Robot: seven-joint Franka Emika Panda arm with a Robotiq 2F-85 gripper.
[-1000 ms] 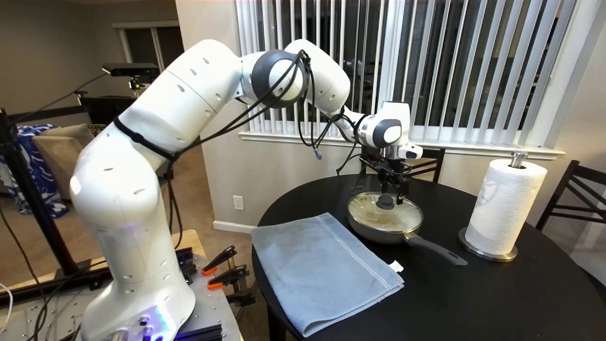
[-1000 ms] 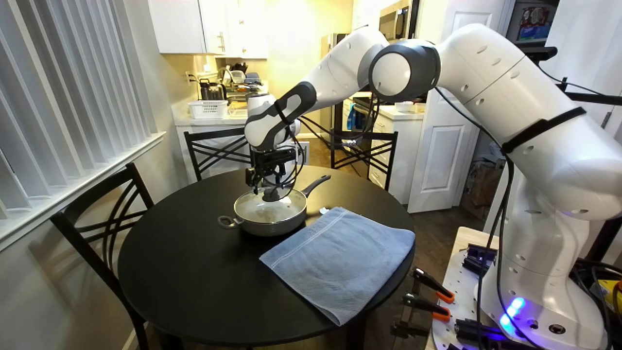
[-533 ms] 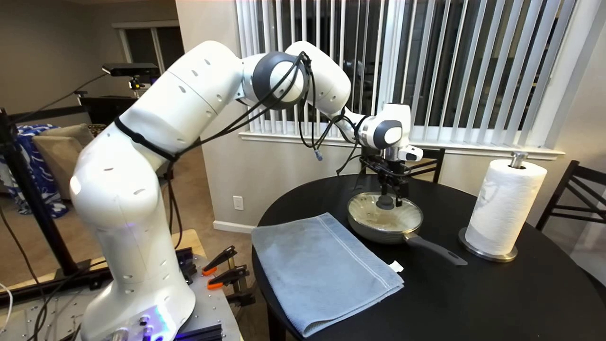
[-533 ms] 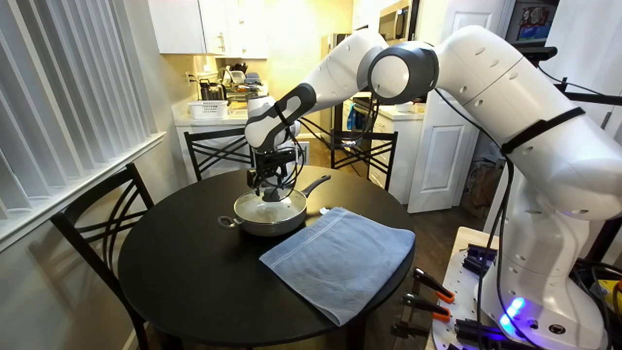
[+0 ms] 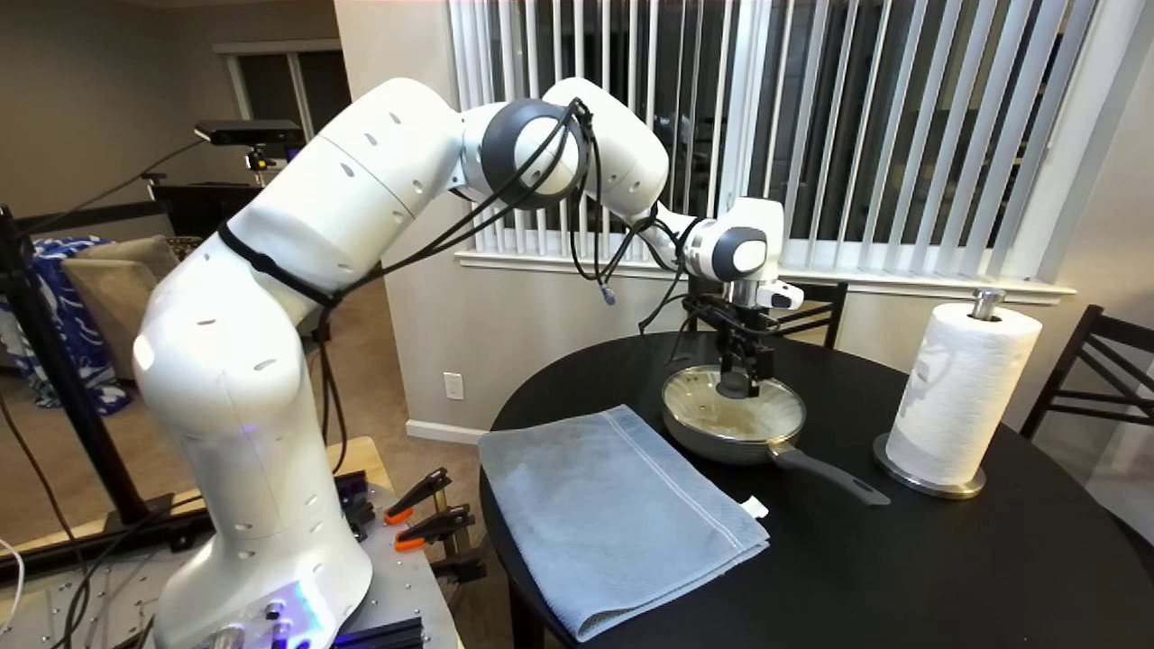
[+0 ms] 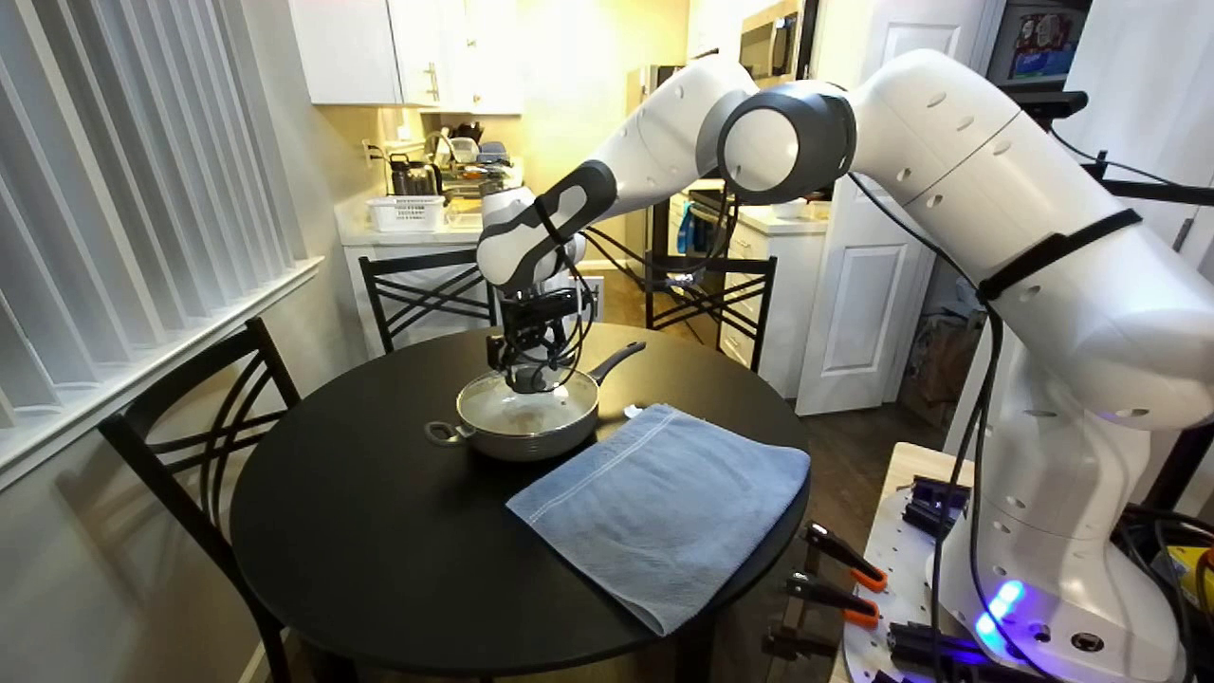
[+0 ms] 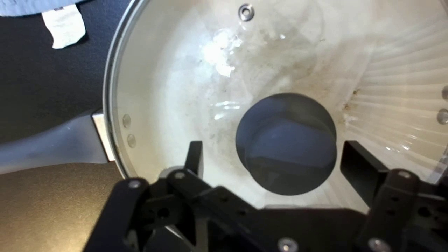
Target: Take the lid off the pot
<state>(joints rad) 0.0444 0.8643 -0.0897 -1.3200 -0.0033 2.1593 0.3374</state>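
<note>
The lid (image 7: 182, 80) sits on the pot (image 5: 721, 452), and the end effector (image 7: 273, 153) stands wide with the knob (image 7: 288, 150) between its fingers (image 7: 194, 155), presumably so that closing will grip it for lifting

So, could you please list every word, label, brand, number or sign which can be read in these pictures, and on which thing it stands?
No text can be read with certainty.
White tag on the blue-grey cloth: faint marks in the wrist view, too blurred to read.
Blue package and reddish package, top right of an exterior view: too small and blurred to read.
Lid and pot: no lettering visible.
</note>
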